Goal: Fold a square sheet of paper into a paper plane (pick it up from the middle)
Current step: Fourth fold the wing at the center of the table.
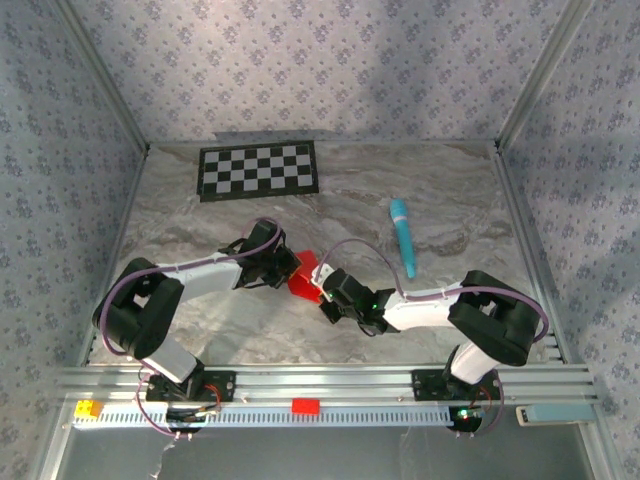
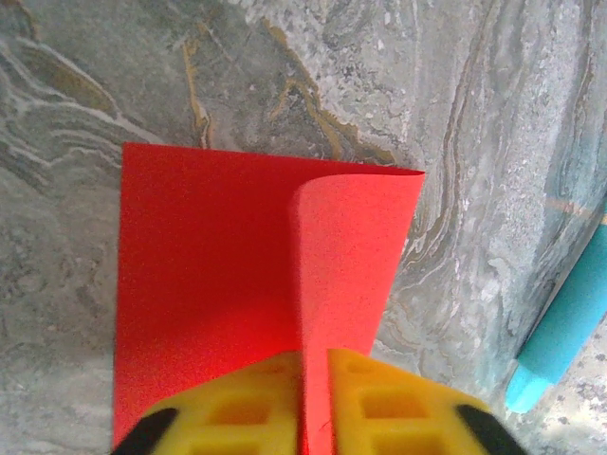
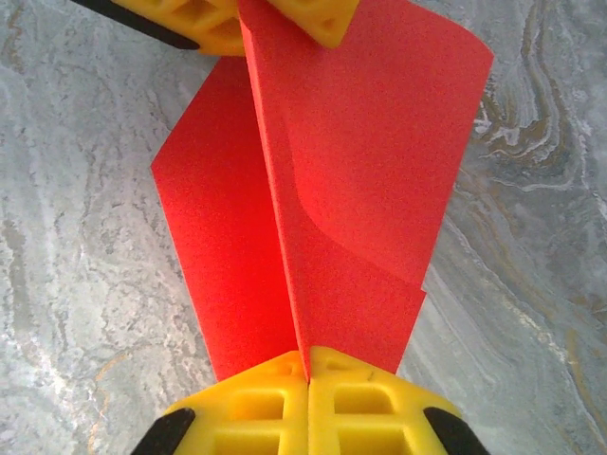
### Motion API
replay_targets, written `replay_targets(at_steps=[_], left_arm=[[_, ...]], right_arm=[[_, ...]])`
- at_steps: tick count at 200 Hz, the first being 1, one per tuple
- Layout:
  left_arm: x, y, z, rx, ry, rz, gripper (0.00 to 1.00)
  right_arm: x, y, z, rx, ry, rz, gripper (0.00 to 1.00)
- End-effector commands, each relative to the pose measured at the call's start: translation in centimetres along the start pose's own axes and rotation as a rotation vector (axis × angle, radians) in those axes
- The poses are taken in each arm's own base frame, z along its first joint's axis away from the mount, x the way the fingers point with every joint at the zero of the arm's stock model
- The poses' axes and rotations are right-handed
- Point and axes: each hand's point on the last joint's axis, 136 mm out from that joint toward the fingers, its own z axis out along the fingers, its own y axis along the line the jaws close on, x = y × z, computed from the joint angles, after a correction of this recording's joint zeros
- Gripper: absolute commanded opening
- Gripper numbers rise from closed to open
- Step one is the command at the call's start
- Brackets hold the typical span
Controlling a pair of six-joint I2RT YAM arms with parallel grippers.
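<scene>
Left claw (image 2: 316, 368) opens, right claw (image 3: 308, 368) pinches paper (image 3: 365, 152); pen (image 2: 569, 327) nearby

Black-and-white arms (image 1: 205, 278), purple cables (image 1: 103, 312), yellow latticed fingers (image 3: 256, 408), seemingly black-edged

Red paper sheet (image 1: 303, 275) blocks me mid-frame, teal pen (image 1: 402, 236) to its right; marble table (image 1: 290, 340) below lies open.
</scene>
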Motion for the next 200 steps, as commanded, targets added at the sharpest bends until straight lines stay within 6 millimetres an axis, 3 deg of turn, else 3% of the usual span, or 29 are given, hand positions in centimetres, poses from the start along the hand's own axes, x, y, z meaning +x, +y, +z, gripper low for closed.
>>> replay_targets(at_steps=[1,27,77,101,131,171,200], left_arm=[[-0.6,-1.7,-1.5,0.037,-0.029,0.018,0.29],[-1.3,-1.6,-3.2,0.020,-0.090,0.044,0.46],[-1.8,-0.7,-5.2,0.005,-0.150,0.048,0.49],[-1.9,-0.2,-5.6,0.007,-0.164,0.036,0.45],[-1.7,-0.2,-5.5,0.012,-0.157,0.043,0.31],[-1.1,-0.6,-4.2,0.034,-0.107,0.053,0.11],[-0.5,-1.5,-2.9,0.062,-0.054,0.058,0.04]], right_arm=[[-0.1,0.3,0.3,-0.032,0.018,0.046,0.02],[0.4,0.5,0.8,-0.069,0.041,0.118,0.02],[0.7,0.7,1.3,-0.136,0.058,0.252,0.02],[0.9,0.3,1.5,-0.165,0.067,0.331,0.02],[0.7,0.2,1.5,-0.242,0.050,0.431,0.00],[0.5,0.1,1.6,-0.353,0.042,0.565,0.00],[0.7,-0.3,1.9,-0.370,0.043,0.638,0.00]])
